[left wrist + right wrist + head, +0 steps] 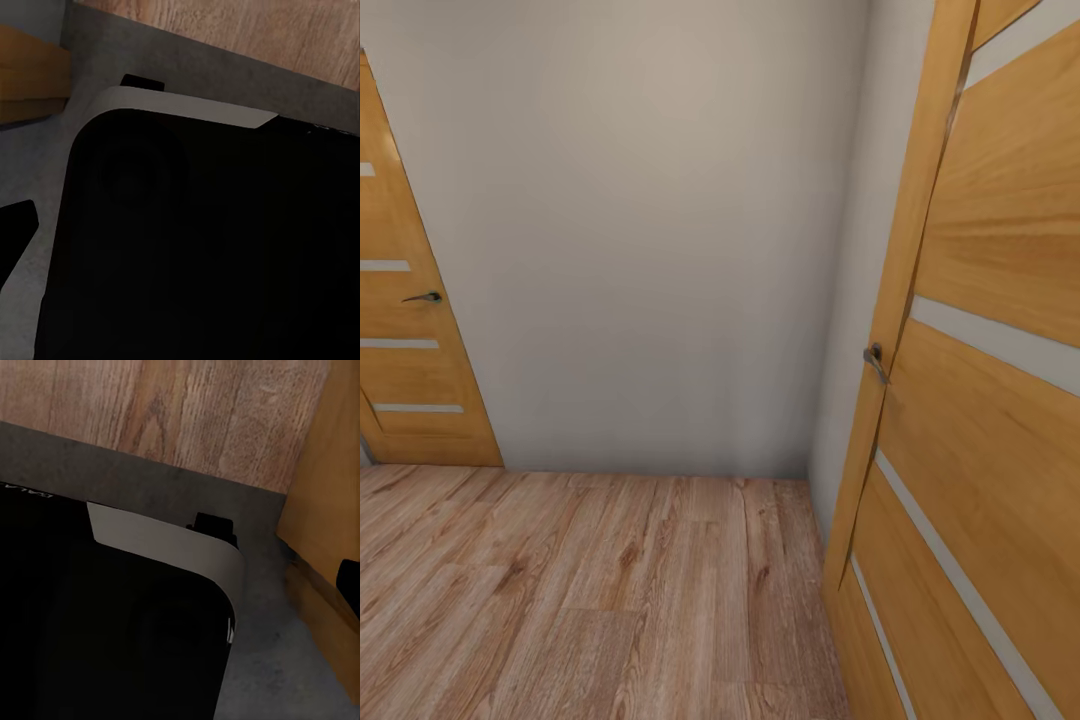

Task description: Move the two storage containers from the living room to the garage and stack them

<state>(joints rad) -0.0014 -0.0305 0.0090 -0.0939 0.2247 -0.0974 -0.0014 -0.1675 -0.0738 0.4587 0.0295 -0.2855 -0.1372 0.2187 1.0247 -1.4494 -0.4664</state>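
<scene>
We are facing a plain grey-white wall (660, 230) in a corner, with light wood plank flooring (580, 590) running up to its foot. A honey-coloured wooden door (405, 330) with pale horizontal strips and a dark lever handle (422, 297) is standing at the left; a second, matching door (980, 400) is standing ajar close at the right, its handle (875, 362) metallic. Through both wrist cameras we are looking at our dark, rounded base (202, 247) over grey floor, with planks only beyond it. We cannot tell how either gripper's jaws are standing.

Robot base (202, 255): black body with pale rounded edge, seen below both wrist cameras; gripper fingers indistinguishable.
</scene>
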